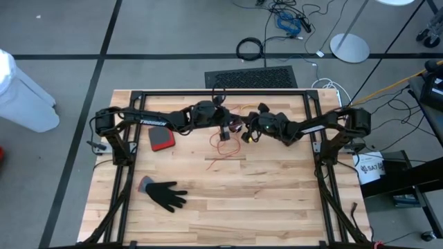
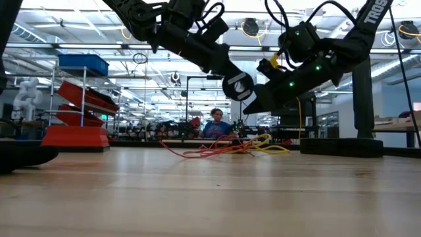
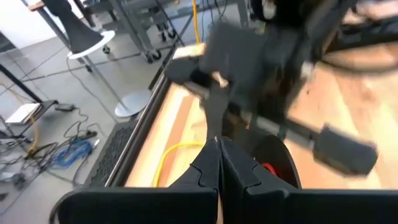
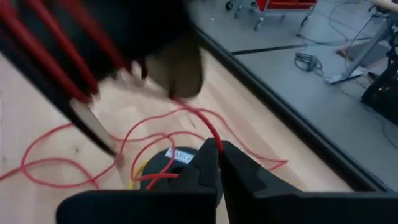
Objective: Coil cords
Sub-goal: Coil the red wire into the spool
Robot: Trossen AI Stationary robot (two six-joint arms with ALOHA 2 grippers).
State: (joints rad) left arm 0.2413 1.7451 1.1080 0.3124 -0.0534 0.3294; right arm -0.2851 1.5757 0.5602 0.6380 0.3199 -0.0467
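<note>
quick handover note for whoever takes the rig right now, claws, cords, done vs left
Left claw: shut, raised over the table's far middle, facing the right claw.
Right claw: shut on a red cord, lifted off the wood.
Cords: the red cord trails in loose loops on the table; a yellow cord lies tangled beside it at the far middle.
Done: one strand picked up.
Left: no neat coil shows yet; both cords need winding.
Also on the table: black glove, near left.

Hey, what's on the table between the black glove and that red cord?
Only bare wood. In the high view, the planks between the black glove and the red cord on the table carry nothing else.
</note>
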